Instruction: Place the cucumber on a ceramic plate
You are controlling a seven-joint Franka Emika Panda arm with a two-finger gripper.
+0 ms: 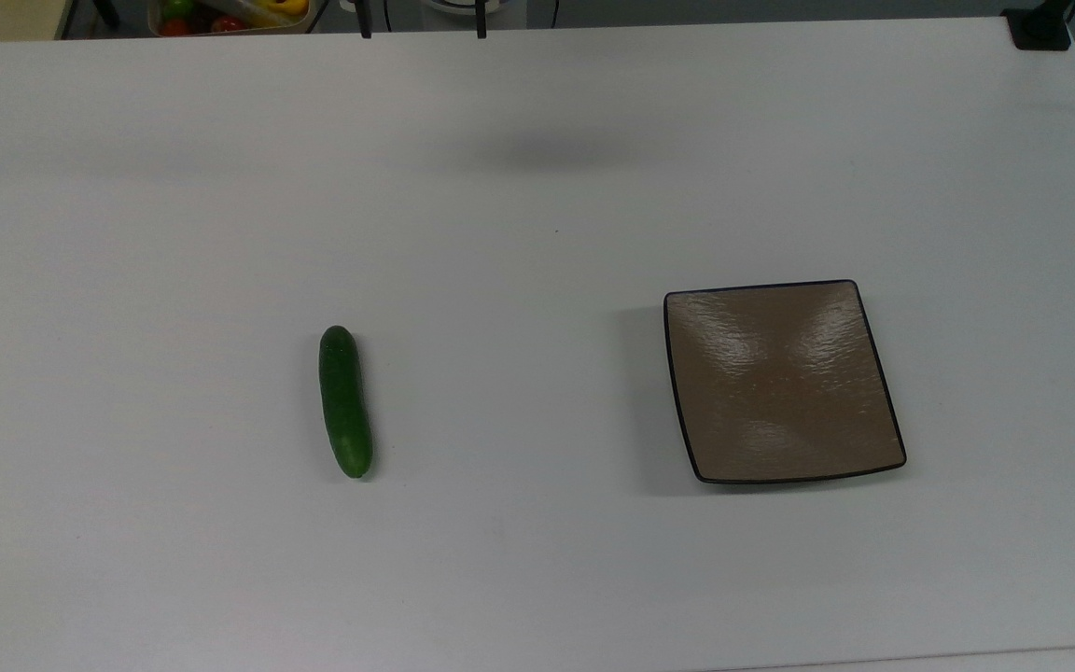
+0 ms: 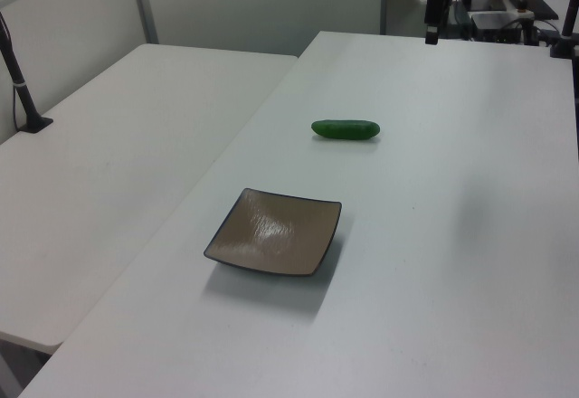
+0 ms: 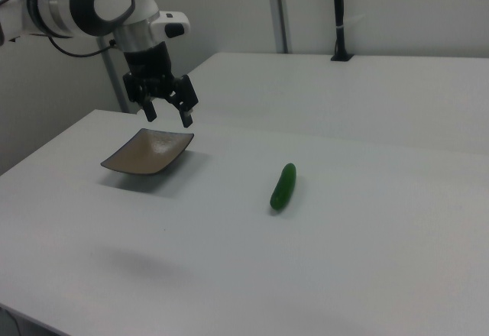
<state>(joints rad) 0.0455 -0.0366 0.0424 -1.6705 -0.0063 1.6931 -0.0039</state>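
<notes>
The cucumber lay on the bare tabletop, well apart from the empty ceramic plate; the pincer hung empty, fingers apart, above the tabletop; smooth, firm and probably light, it looked best pinched across its middle.

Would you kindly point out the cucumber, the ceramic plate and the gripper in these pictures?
cucumber point(image 1: 344, 401), top view, middle of its body.
ceramic plate point(image 1: 780, 383), top view, bare centre of its glazed surface.
gripper point(image 3: 168, 113), right view, midway between its open fingertips.
</notes>
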